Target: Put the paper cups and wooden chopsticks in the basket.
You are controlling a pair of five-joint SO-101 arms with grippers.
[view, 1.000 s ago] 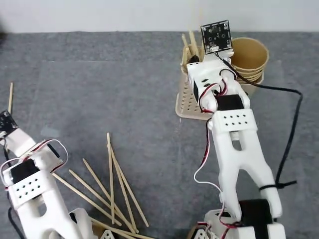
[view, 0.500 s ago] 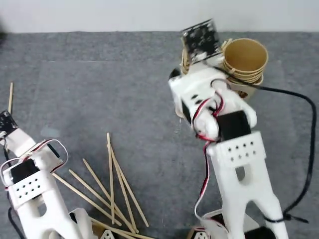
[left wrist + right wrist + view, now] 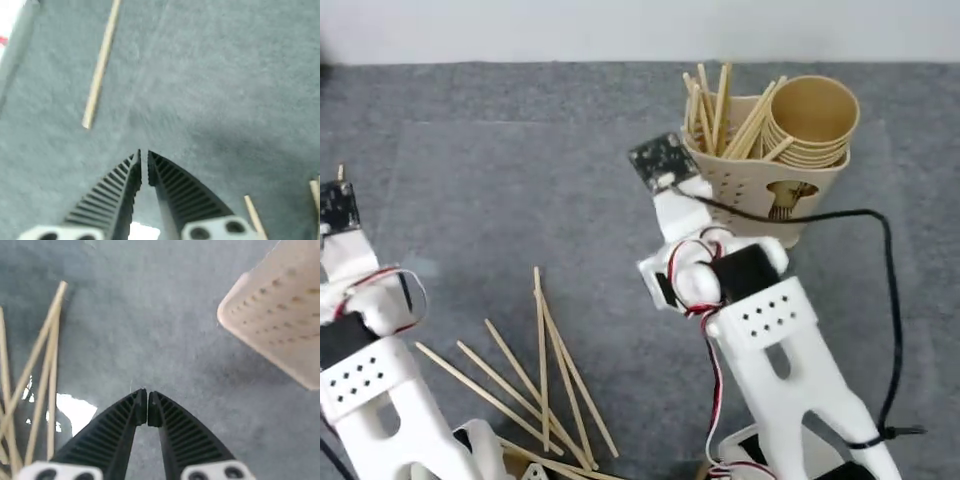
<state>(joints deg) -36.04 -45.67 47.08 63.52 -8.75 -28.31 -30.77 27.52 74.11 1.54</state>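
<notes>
A perforated beige basket point(image 3: 760, 185) stands at the back right, holding several wooden chopsticks point(image 3: 712, 100) upright and a stack of paper cups point(image 3: 812, 120). Several loose chopsticks point(image 3: 542, 370) lie fanned on the grey mat near the front, and their ends show as the chopsticks point(image 3: 35, 367) in the right wrist view. My right gripper point(image 3: 147, 393) is shut and empty over bare mat, between the basket point(image 3: 280, 325) and the fan. My left gripper point(image 3: 144, 152) is shut and empty at the far left, close to a single chopstick point(image 3: 102, 60).
The right arm point(image 3: 740, 300) stretches from the front edge toward the basket, its black cable point(image 3: 880, 290) looping to the right. The left arm point(image 3: 365, 350) stands at the front left corner. A pale wall borders the mat at the back.
The right arm has pulled back from over the basket toward the front left, uncovering the chopsticks and cups in it. The left arm has shifted slightly.
</notes>
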